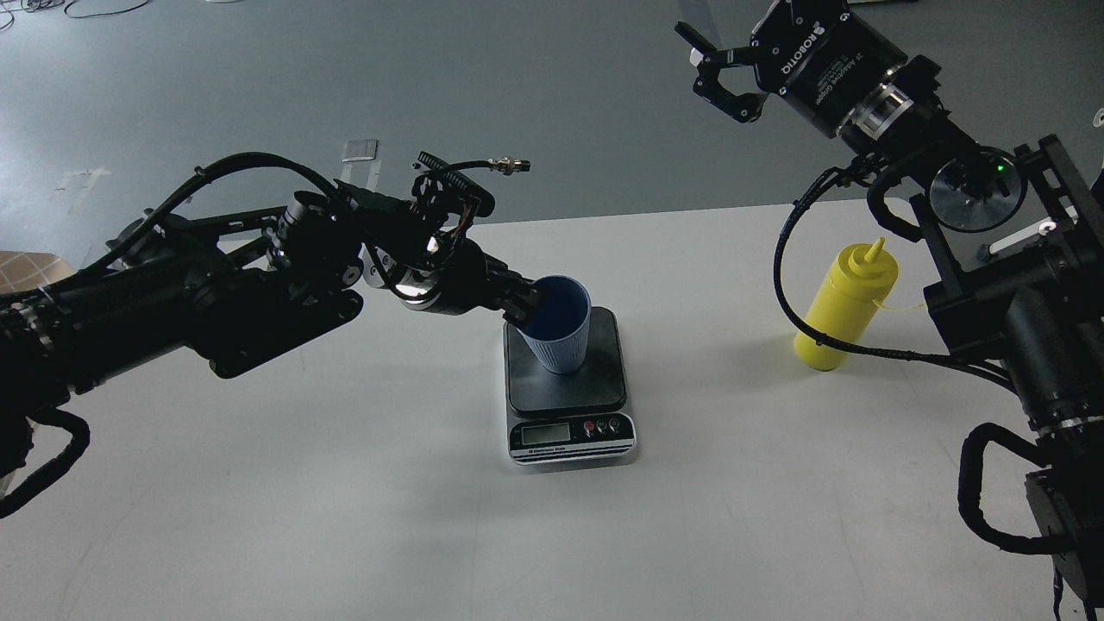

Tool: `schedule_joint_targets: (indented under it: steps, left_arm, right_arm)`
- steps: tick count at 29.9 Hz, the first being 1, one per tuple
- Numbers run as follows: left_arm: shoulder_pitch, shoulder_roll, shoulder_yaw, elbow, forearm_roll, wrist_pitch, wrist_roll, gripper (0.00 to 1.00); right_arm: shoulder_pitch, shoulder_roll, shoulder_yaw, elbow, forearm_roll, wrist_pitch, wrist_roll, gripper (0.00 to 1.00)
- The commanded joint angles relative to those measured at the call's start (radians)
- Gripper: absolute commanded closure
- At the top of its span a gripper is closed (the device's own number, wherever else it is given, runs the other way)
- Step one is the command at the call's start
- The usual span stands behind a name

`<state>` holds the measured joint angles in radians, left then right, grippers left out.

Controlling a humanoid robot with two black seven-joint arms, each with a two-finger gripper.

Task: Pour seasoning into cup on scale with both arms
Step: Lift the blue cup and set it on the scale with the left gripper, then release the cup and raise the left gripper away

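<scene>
The light blue ribbed cup stands upright on the dark platform of the scale, mid-table. My left gripper is shut on the cup's left rim, one finger inside and one outside. The yellow squeeze bottle of seasoning stands upright on the table at the right, nozzle up, with nothing holding it. My right gripper is open and empty, raised high above the table's far edge, well up and left of the bottle.
The scale's silver front panel with LCD and buttons faces me. The white table ends at a far edge, with grey floor beyond. My right arm's cables loop just left of the bottle.
</scene>
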<state>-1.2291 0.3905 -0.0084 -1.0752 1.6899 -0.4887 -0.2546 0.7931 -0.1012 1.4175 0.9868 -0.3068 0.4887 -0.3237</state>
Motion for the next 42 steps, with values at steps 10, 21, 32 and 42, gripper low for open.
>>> schedule_joint_targets:
  steps: [10,21,32,42]
  left_arm:
    - [-0.001,0.001,-0.012,-0.002,-0.015,0.000,0.006,0.60]
    - [-0.009,0.008,-0.015,-0.003,-0.110,0.000,0.006,0.37]
    - [-0.013,0.047,-0.087,-0.003,-0.214,0.000,0.006,0.24]
    - [-0.001,0.151,-0.338,-0.002,-0.458,0.000,0.003,0.02]
  right_arm:
    - [0.000,0.000,0.001,0.000,0.000,0.000,0.000,0.00]
    - [0.000,0.000,0.001,0.000,0.000,0.000,0.000,0.00]
    - [-0.006,0.000,0.003,0.001,0.000,0.000,0.000,0.00]
    - [-0.009,0.000,0.003,0.001,0.000,0.000,0.000,0.00]
